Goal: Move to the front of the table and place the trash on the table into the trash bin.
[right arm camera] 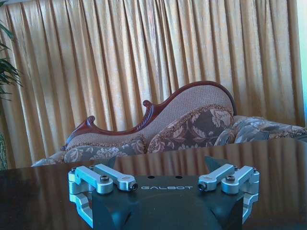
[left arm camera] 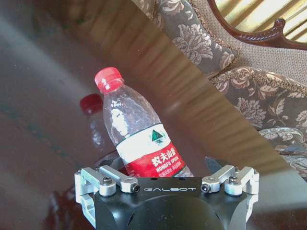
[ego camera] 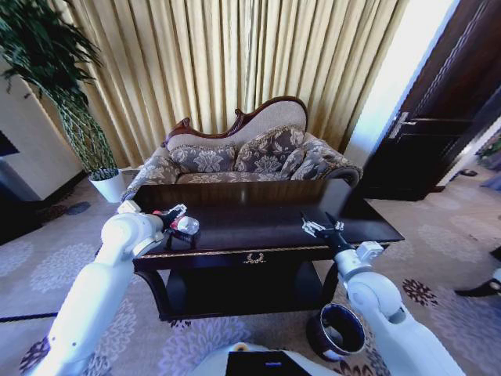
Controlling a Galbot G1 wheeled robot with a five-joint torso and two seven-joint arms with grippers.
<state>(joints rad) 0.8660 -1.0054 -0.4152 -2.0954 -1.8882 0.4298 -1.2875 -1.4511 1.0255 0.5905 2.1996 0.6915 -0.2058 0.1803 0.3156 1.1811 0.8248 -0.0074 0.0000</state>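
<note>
The left claw [left arm camera: 163,178] is open around the bottle [left arm camera: 139,134], tilted with its red cap away from the claw, on the dark table [ego camera: 266,227] by the sofa [ego camera: 250,157], while the right claw [ego camera: 321,227] hangs open above the table.

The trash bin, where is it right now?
In the head view, the small round dark trash bin stands on the patterned carpet at the robot's right, below the dark glossy table's front right corner, beside the right arm.
</note>
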